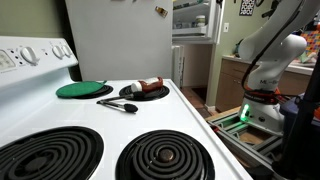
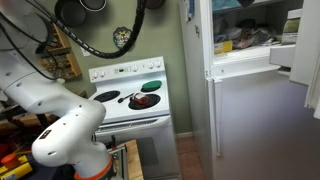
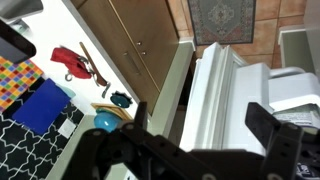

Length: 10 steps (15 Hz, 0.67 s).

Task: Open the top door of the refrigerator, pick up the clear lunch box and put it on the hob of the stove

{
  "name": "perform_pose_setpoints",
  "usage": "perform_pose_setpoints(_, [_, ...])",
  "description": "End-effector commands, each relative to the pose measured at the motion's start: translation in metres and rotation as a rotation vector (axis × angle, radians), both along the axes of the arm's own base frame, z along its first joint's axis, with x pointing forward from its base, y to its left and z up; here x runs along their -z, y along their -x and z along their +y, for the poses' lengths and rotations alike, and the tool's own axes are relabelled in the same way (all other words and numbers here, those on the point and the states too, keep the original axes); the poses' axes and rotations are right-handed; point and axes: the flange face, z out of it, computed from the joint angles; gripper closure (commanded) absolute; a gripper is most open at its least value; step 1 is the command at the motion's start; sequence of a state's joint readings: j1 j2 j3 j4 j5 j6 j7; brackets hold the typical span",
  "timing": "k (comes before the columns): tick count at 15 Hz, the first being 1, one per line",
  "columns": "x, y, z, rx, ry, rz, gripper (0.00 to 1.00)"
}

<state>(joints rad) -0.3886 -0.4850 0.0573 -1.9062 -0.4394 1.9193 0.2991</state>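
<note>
Reach step: top door of refrigerator (image 2: 303,45) stands open; fingers (image 3: 268,128) spread, empty. Cannot tell clear lunch box apart among items in upper compartment (image 2: 245,40). Advise level entry above shelf, centring on tub, gentle squeeze. Hob of stove (image 1: 100,150) lies near refrigerator side.

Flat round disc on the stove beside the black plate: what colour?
The disc is green; shows best in an exterior view.
</note>
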Motion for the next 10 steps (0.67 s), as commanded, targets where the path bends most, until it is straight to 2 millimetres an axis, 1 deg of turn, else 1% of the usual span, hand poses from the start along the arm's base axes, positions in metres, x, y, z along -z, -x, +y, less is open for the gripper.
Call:
perform_pose_setpoints(1, [-0.019,0.015,0.015,0.045,-0.187,0.035,0.0])
perform_pose_setpoints(3, [-0.036,0.03,0.024,0.106,-0.261,0.079,0.0])
perform_pose_setpoints(4, [-0.046,0.037,0.027,0.127,-0.291,0.062,0.0])
perform_pose_setpoints(5, [-0.058,0.041,0.031,0.141,-0.314,0.025,0.0])
perform_pose_setpoints(6, [-0.071,0.042,0.035,0.136,-0.33,-0.066,0.0])
perform_pose_setpoints(7, [-0.082,0.044,0.039,0.126,-0.346,-0.117,0.0])
perform_pose_setpoints(10, [-0.112,0.041,0.052,0.117,-0.397,-0.273,0.0])
